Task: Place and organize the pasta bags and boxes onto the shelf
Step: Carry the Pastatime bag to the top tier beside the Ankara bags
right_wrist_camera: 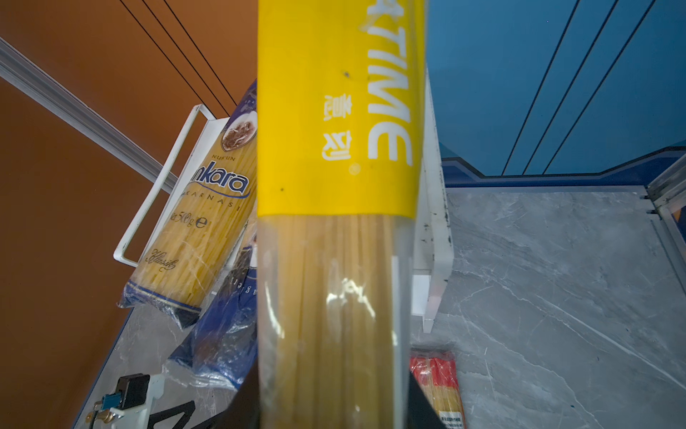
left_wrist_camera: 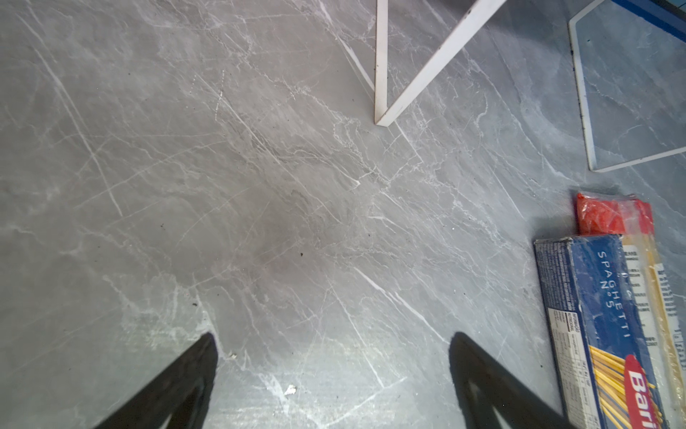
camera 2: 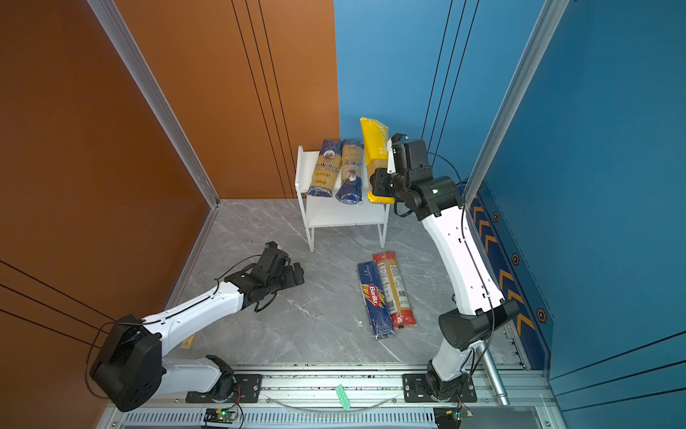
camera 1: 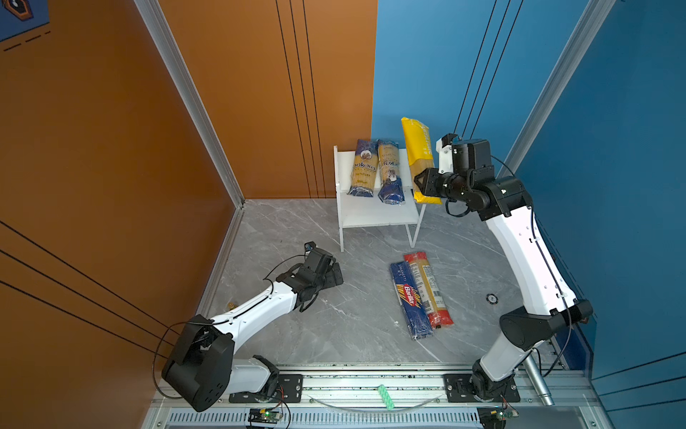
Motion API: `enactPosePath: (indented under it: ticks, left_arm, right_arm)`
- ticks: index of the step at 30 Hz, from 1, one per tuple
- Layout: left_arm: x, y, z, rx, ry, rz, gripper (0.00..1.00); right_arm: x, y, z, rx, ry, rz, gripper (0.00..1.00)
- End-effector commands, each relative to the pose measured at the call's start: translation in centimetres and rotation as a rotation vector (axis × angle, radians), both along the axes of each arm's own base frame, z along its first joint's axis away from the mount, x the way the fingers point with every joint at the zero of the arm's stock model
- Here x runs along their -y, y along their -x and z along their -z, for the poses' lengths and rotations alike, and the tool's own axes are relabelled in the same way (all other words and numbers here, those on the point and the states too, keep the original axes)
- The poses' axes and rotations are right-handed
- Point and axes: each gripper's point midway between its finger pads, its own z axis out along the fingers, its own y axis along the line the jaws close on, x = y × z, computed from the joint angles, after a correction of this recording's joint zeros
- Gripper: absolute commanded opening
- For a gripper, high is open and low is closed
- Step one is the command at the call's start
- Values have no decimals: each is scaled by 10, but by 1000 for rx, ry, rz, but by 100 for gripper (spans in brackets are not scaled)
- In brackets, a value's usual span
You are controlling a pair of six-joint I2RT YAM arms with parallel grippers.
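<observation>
Glossy plastic film wraps the yellow pack [right_wrist_camera: 334, 148]; the marble-look tabletop [left_wrist_camera: 260, 223] is smooth.

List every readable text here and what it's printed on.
"Barilla": blue box
"SPAGHETTI N°5": same box
"ankara": left navy bag
"500 g", "Klasik": same bag
"TIME", start cut off: yellow pack
Red-ended pack: print too small

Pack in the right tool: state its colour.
The spaghetti pack is yellow with white lettering, clear below; right wrist view shows it best.
</observation>
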Motion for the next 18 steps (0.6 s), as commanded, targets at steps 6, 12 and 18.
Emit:
enactPosePath:
  ticks: [6,12,18]
  left_arm:
    - [-9,6,-1,-1,10,-23,98]
    - [-11,5,-3,2,12,-27,98]
    - [-11,5,-2,-3,12,-27,98]
  right_arm:
    - [-5,-19,-59,227,-25,39,0]
    - [-11,-26,-52,231,24,46,0]
    - [-11,-31,-46,227,55,60,0]
